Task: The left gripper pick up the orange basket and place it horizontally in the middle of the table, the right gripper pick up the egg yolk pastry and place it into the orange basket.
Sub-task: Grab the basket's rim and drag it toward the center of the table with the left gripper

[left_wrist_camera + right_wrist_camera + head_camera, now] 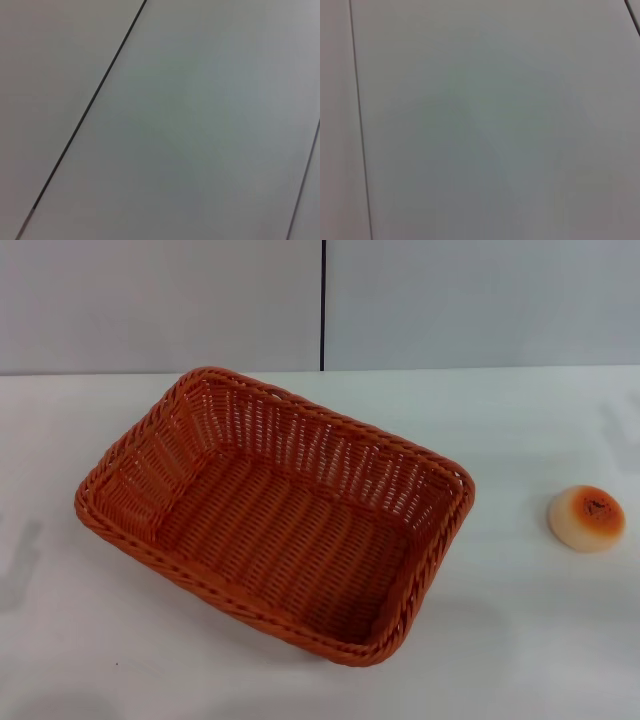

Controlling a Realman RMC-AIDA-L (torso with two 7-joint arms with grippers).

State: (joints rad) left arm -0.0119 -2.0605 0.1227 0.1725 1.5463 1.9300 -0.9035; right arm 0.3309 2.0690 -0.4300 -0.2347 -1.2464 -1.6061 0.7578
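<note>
Here, seen from the head camera, a white table (300, 680) fills most of the scene, with a pale grey wall (160, 300) rising behind its far edge. A thin dark vertical seam (322, 305) splits that wall into two panels.

The orange basket (275, 510) sits on the table, left of centre. It is a large rectangular woven basket with a braided rim and sloping sides, resting upright on its base with its open top facing up. It lies at an angle to the table's edge (one corner points toward the wall, the opposite corner toward the robot). Nothing lies inside it.

The egg yolk pastry (587, 518) rests on the table far to the right, well apart from the basket. It is a small round cream-coloured bun with a browned orange top and a dark speck at its centre.

Neither the left gripper nor the right gripper appears in any view, so whether their fingers are apart or together cannot be told. The left wrist camera shows only a plain grey panelled surface (200, 125) crossed by a slanted dark seam (90, 107). The right wrist camera shows a similar grey surface (495, 125) with a thin seam (361, 130) near one edge.
</note>
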